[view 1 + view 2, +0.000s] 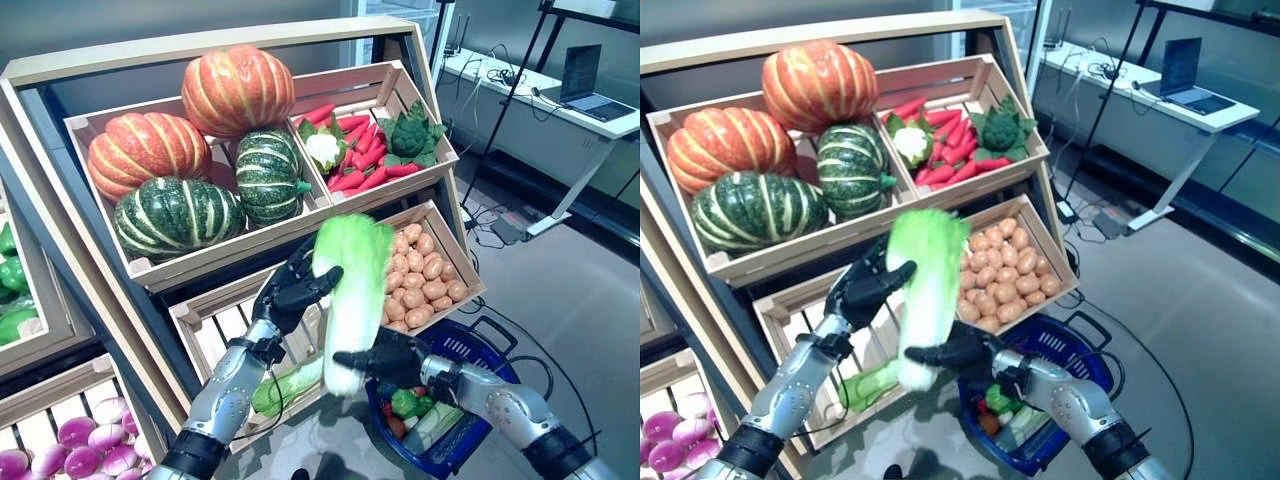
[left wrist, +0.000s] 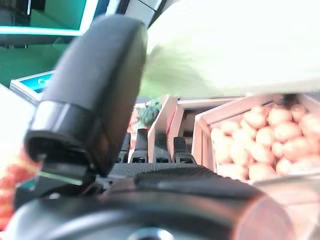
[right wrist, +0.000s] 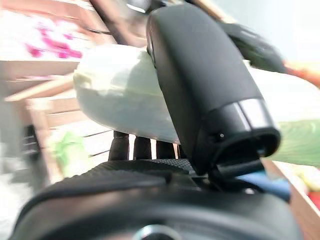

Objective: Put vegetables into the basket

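A slanted wooden produce stand [image 1: 60, 130] is filling the view, its crates stepping down toward a grey floor, with a white desk [image 1: 560, 105] and laptop standing well apart behind it.

In front of the stand's lower tier, a long napa cabbage with a white stalk and frilly pale-green leaves [image 1: 352, 300] is hanging upright in the air, leaves up, between the two hands. The left hand [image 1: 290, 290] is resting its spread dark fingers and thumb against the leafy upper half, and the right hand [image 1: 385, 355] is clasping the white stalk end from below; both wrist views are showing the cabbage pressed against each thumb. The cabbage is probably being passed from the left hand to the right, which alone is gripping it now.

The cabbage's stalk end is hovering just beside the near rim of the blue plastic shopping basket [image 1: 495, 365], which is sitting on the floor under the stand's right corner and is already holding some green and red vegetables [image 1: 405, 405]. It looks like a carry toward the basket, not yet a drop.

A second, smaller green cabbage [image 1: 285, 388] is lying in the slatted crate behind the hands. Beside it sits the crate of brown eggs [image 1: 425, 280]; above are striped pumpkins [image 1: 200, 150], red chillies [image 1: 360, 155] and a cauliflower [image 1: 322, 150].
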`<state>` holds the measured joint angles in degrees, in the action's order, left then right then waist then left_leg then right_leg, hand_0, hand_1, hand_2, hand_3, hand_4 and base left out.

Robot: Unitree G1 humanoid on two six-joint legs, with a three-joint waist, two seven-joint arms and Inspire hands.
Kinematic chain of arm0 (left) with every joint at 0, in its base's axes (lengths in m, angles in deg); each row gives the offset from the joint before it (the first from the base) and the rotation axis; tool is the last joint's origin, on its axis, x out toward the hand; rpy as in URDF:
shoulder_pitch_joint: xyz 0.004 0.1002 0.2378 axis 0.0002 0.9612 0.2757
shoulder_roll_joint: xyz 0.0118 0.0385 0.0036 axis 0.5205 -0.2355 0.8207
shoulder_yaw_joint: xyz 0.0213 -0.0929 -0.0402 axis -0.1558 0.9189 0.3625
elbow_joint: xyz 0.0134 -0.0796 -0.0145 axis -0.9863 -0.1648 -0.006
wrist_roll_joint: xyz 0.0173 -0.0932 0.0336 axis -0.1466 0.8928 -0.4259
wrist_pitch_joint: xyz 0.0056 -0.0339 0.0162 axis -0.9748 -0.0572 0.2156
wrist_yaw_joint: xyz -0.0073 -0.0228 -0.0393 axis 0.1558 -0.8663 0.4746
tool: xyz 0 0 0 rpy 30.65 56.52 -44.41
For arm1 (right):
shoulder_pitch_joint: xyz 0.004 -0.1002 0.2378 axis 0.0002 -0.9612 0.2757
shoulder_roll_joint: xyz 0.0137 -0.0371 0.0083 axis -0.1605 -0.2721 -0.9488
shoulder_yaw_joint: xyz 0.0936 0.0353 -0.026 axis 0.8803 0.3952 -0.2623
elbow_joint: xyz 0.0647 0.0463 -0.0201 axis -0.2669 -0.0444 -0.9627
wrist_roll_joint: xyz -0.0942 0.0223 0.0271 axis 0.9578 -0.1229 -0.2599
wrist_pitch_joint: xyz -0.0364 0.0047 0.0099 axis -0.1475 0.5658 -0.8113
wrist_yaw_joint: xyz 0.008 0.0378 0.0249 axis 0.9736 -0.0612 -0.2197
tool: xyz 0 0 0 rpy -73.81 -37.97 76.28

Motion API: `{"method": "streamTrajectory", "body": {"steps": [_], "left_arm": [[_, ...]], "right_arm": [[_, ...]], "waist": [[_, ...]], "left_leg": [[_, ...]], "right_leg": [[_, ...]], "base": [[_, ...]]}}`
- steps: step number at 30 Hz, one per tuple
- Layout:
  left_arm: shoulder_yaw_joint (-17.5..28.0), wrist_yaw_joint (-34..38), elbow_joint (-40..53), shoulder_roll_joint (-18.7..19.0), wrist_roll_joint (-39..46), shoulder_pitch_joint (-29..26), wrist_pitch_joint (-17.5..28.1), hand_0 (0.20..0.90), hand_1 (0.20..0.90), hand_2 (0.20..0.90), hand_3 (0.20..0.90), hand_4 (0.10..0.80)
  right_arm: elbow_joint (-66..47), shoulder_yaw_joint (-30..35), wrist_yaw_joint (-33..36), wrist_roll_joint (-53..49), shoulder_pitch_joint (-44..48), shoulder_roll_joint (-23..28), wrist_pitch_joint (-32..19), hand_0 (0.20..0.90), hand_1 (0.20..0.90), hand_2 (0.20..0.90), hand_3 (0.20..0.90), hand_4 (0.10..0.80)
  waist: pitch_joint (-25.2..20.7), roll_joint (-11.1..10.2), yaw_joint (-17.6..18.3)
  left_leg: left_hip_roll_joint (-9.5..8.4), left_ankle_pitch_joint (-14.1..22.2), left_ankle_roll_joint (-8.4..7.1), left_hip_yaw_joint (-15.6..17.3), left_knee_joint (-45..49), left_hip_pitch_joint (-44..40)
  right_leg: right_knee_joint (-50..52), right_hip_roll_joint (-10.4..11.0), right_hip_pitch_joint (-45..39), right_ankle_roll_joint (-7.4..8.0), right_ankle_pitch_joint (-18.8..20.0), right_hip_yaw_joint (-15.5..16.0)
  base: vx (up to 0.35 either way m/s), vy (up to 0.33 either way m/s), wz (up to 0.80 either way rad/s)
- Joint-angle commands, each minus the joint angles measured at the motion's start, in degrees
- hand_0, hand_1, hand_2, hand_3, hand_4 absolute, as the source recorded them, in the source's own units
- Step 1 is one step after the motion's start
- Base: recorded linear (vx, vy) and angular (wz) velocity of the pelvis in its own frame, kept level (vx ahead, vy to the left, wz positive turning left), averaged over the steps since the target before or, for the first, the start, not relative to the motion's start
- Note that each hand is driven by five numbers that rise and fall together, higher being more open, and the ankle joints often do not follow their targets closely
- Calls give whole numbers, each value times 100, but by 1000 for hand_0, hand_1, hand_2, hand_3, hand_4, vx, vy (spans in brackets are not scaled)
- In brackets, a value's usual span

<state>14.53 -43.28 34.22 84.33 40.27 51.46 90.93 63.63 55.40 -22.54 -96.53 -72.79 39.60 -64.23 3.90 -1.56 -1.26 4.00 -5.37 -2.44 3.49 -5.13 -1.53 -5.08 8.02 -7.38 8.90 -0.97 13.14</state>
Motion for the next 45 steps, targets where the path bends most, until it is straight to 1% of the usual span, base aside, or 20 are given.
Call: {"method": "streamTrajectory", "body": {"steps": [1, 3, 8, 14, 18, 19, 21, 24, 26, 27, 29, 30, 31, 34, 35, 36, 39, 42, 43, 45], "left_arm": [[255, -367, 107, 38, 106, -411, 174, 900, 900, 900, 900, 800], [272, -364, 103, 18, 116, -414, 178, 900, 900, 900, 900, 800], [455, -383, 100, 2, 126, -372, 139, 900, 900, 900, 900, 800], [540, -356, 170, 18, 147, -350, 115, 900, 900, 900, 900, 800], [578, -366, 245, 28, 182, -330, 111, 900, 900, 900, 900, 800], [603, -382, 309, 29, 238, -301, 99, 900, 900, 900, 900, 800], [674, -460, 378, 67, 245, -255, 89, 900, 900, 900, 900, 800], [763, -535, 506, 110, 286, -226, 43, 900, 900, 900, 900, 800], [775, -462, 660, 118, 398, -239, 38, 900, 900, 900, 900, 800], [762, -439, 710, 134, 433, -281, 90, 900, 900, 900, 900, 800], [746, -472, 720, 130, 501, -356, 95, 900, 900, 900, 900, 800], [721, -451, 757, 128, 625, -413, 56, 900, 900, 900, 900, 800], [720, -450, 757, 128, 628, -421, 54, 900, 900, 900, 900, 800], [658, -507, 817, 64, 782, -544, 8, 900, 900, 900, 900, 800], [603, -553, 859, 38, 842, -666, 6, 900, 900, 900, 900, 800], [544, -583, 828, 66, 859, -766, 73, 900, 900, 900, 900, 800], [408, -622, 783, 70, 952, -1022, 247, 900, 900, 900, 900, 800], [282, -658, 780, 1, 918, -1364, 491, 900, 900, 900, 900, 800], [187, -614, 795, -3, 833, -1568, 605, 900, 900, 900, 900, 800], [128, -654, 769, 4, 831, -1777, 706, 900, 900, 900, 900, 800]], "right_arm": [[-640, 1401, 133, -1089, 547, -443, -1722, 300, 300, 300, 300, 400], [-641, 1496, 219, -1105, 515, -508, -1820, 300, 300, 300, 300, 400], [-472, 2054, 569, -1220, 298, -808, -2420, 300, 300, 300, 300, 400], [-174, 2364, 798, -1305, 181, -925, -2806, 300, 300, 300, 300, 400], [97, 2558, 1042, -1342, 52, -997, -3107, 300, 300, 300, 300, 400], [221, 2639, 1197, -1394, -31, -1033, -3222, 300, 300, 300, 300, 400], [514, 2752, 1230, -1547, -144, -1014, -3292, 300, 300, 300, 300, 400], [1048, 2944, 1274, -1756, -206, -948, -3250, 300, 300, 300, 300, 400], [1435, 3035, 1347, -1900, -183, -926, -3355, 300, 300, 300, 300, 400], [1725, 3081, 1228, -2039, -115, -877, -3415, 300, 300, 300, 300, 400], [2012, 3160, 1262, -2276, -9, -804, -3493, 300, 300, 300, 300, 400], [2345, 3320, 1191, -2419, 91, -736, -3473, 300, 300, 300, 300, 400], [2361, 3325, 1181, -2425, 103, -729, -3470, 300, 300, 300, 300, 400], [2784, 3401, 1364, -2576, 360, -677, -3620, 300, 300, 300, 300, 400], [2932, 3367, 1455, -2589, 536, -668, -3861, 300, 300, 300, 300, 400], [2972, 3347, 1547, -2618, 640, -660, -3960, 300, 300, 300, 300, 400], [3081, 3280, 1600, -2596, 853, -646, -4053, 300, 300, 300, 300, 400], [3234, 3073, 1602, -2554, 1184, -653, -4128, 300, 300, 300, 300, 400], [3315, 2959, 1660, -2459, 1396, -633, -4150, 300, 300, 300, 300, 400], [3369, 2819, 1735, -2474, 1599, -611, -4184, 300, 300, 300, 300, 400]], "waist": [[-294, -89, -24], [-289, -90, -16], [-275, -85, 40], [-255, -77, 75], [-240, -77, 97], [-232, -74, 104], [-213, -78, 111], [-195, -88, 99], [-130, -82, 80], [-54, -76, 62], [55, -65, 35], [195, -61, 6], [201, -60, 2], [457, -51, -77], [671, -26, -118], [783, -11, -117], [1037, 38, -97], [1390, 77, -98], [1575, 81, -109], [1724, 63, -132]], "left_leg": [[66, 598, -41, 164, 13, -343], [69, 601, -36, 176, 13, -344], [77, 623, -21, 225, 13, -333], [87, 630, -6, 266, 13, -334], [93, 629, -4, 287, 13, -324], [92, 625, -3, 293, 13, -319], [87, 630, -3, 296, 13, -315], [75, 635, -6, 290, 13, -316], [85, 606, -2, 298, 13, -299], [95, 607, 6, 297, 60, -249], [109, 622, 3, 284, 191, -129], [113, 661, -1, 230, 375, 6], [114, 669, -1, 230, 393, 17], [62, 711, 13, 174, 560, 288], [33, 672, 7, 100, 614, 490], [18, 651, 4, 75, 644, 588], [-19, 619, -5, -7, 797, 860], [-53, 627, -8, -102, 1280, 1370], [-69, 687, -24, -159, 1702, 1733], [-87, 805, -48, -253, 2232, 2137]], "right_leg": [[81, 262, 186, 25, 359, -191], [75, 262, 181, 25, 357, -195], [59, 248, 202, 24, 350, -248], [54, 234, 214, 13, 343, -304], [65, 218, 229, 9, 338, -330], [71, 211, 237, 7, 337, -340], [77, 198, 249, -2, 329, -353], [56, 191, 239, -3, 334, -342], [189, 181, 338, -25, 284, -357], [328, 174, 449, -42, 237, -389], [516, 154, 605, -81, 179, -437], [632, 139, 709, -108, 155, -482], [639, 140, 715, -108, 153, -483], [641, 126, 853, -153, 158, -509], [682, 97, 966, -176, 160, -521], [719, 75, 1039, -192, 153, -514], [888, 30, 1266, -246, 107, -528], [1372, -1, 1704, -349, 10, -495], [1775, -11, 2020, -419, -84, -480], [2266, 31, 2367, -468, -215, -448]], "base": [[-5, -6, -3], [-3, -4, -2], [-13, -10, -4], [-9, -5, -7], [0, 0, 0], [0, 0, 0], [8, -4, -2], [19, -11, -4], [-33, -6, -1], [-115, -12, -4], [-129, -22, -9], [-82, -30, -9], [-117, -51, -9], [-190, -45, -4], [-301, -55, -2], [-304, -56, -1], [-183, -28, 8], [-269, -54, 10], [-279, -83, 16], [-201, -71, 20]]}}
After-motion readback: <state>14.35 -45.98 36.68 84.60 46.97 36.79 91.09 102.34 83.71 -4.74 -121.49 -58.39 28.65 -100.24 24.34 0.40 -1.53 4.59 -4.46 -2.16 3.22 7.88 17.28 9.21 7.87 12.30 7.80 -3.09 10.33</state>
